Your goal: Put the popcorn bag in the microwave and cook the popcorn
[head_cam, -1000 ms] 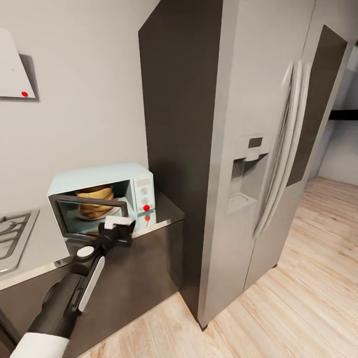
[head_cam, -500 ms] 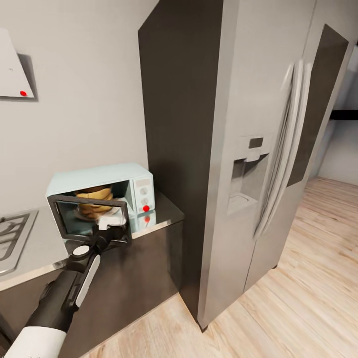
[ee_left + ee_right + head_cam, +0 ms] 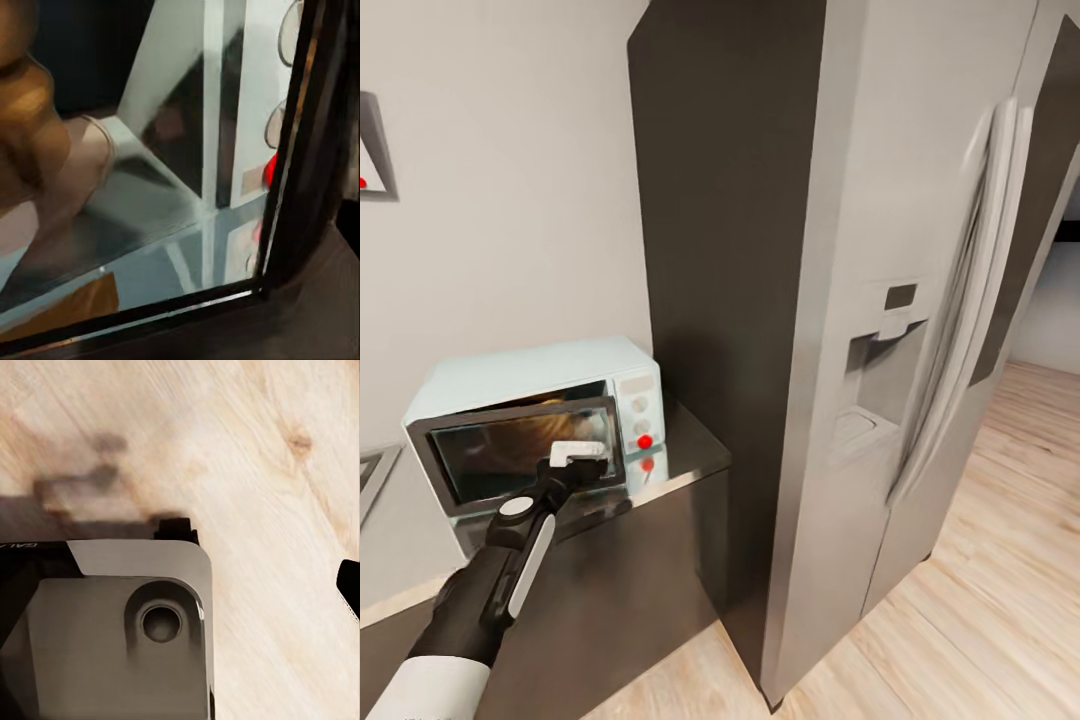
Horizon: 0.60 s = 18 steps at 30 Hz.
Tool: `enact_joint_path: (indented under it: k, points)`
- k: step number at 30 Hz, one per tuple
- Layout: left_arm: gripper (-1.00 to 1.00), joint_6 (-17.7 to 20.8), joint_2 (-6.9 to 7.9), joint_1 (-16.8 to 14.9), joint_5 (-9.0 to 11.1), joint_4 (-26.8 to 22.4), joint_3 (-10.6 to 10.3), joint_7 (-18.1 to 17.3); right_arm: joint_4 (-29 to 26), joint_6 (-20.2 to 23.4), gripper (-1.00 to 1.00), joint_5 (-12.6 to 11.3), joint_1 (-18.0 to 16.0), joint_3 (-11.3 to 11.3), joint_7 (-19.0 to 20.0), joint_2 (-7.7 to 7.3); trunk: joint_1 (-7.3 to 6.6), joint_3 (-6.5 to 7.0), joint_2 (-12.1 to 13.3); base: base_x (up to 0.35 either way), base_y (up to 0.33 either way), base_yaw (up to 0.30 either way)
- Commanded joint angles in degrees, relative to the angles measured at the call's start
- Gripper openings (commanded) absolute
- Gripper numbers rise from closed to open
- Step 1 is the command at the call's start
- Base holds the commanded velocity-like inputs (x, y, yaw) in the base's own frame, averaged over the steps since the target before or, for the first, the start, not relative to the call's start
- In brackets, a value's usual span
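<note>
Dark glass of the microwave door is pushed nearly shut by the left gripper, enclosing the popcorn bag; finger spacing cannot be told.

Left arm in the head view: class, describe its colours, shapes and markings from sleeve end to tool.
The left arm begins with a white segment nearest the camera, then a rounded black body bearing a long pale grey panel along one side. A round white cap marks the wrist joint. A slimmer black neck leads to the left tool, which ends in a blocky white tip.
</note>
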Motion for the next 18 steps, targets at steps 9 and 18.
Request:
enact_joint_path:
  k: [9, 18]
  points:
    - [1.0, 0.33, -0.05, -0.03, 0.19, -0.12, -0.04, -0.14, 0.1, 0.06, 1.0, -0.6, -0.08, 0.43, 0.27, -0.08, 0.04, -0.07, -0.04, 0.294, 0.0, 0.0]
    - [1.0, 0.33, -0.05, -0.03, 0.19, -0.39, 0.0, -0.14, 0.1, 0.07, 1.0, -0.59, -0.04, 0.43, 0.26, -0.09, 0.04, -0.07, -0.04, 0.111, 0.0, 0.0]
